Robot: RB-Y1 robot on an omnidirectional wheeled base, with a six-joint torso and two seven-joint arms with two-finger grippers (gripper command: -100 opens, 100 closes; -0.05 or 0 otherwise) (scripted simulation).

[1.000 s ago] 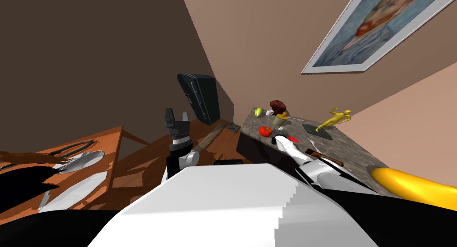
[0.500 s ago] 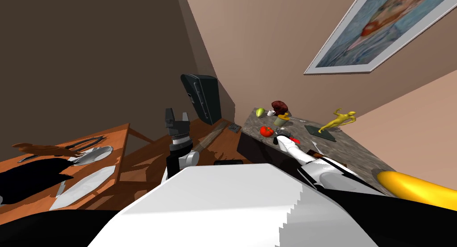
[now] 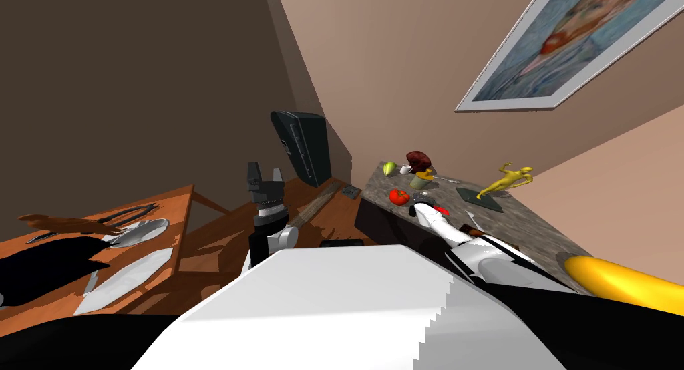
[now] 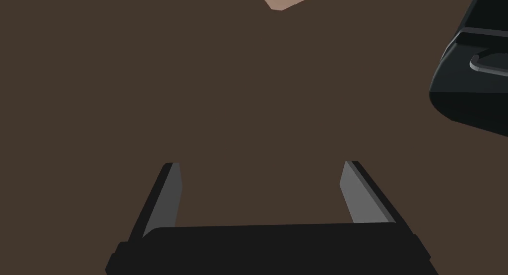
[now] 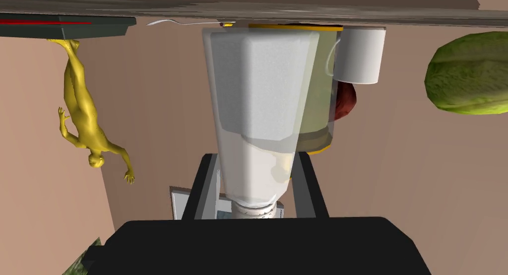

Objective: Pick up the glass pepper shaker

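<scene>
The pepper shaker (image 5: 258, 113) is a clear, tapering glass body, white inside, with a ribbed white cap at its narrow end. It stands on the stone-grey counter (image 5: 297, 14). My right gripper (image 5: 255, 157) is shut on it, and the fingers (image 5: 203, 187) press its two sides near the cap end. In the head view the right gripper (image 3: 419, 200) is over the counter, just beside a red tomato (image 3: 399, 196). My left gripper (image 3: 265, 179) is raised in front of my chest, and its wrist view shows that gripper (image 4: 260, 187) open with nothing between its fingers.
Close behind the shaker stand a yellowish jar (image 5: 317, 88) and a white mug (image 5: 359, 56). A green fruit (image 5: 469, 73) and a yellow figurine (image 5: 84, 108) flank them. The counter (image 3: 521, 226) also bears a large yellow object (image 3: 621, 279). To my left stands a wooden table (image 3: 177, 212) with plates.
The head view shifted slightly a second ago as my own camera moved, then held still. Both arms keep their places relative to the counter.
</scene>
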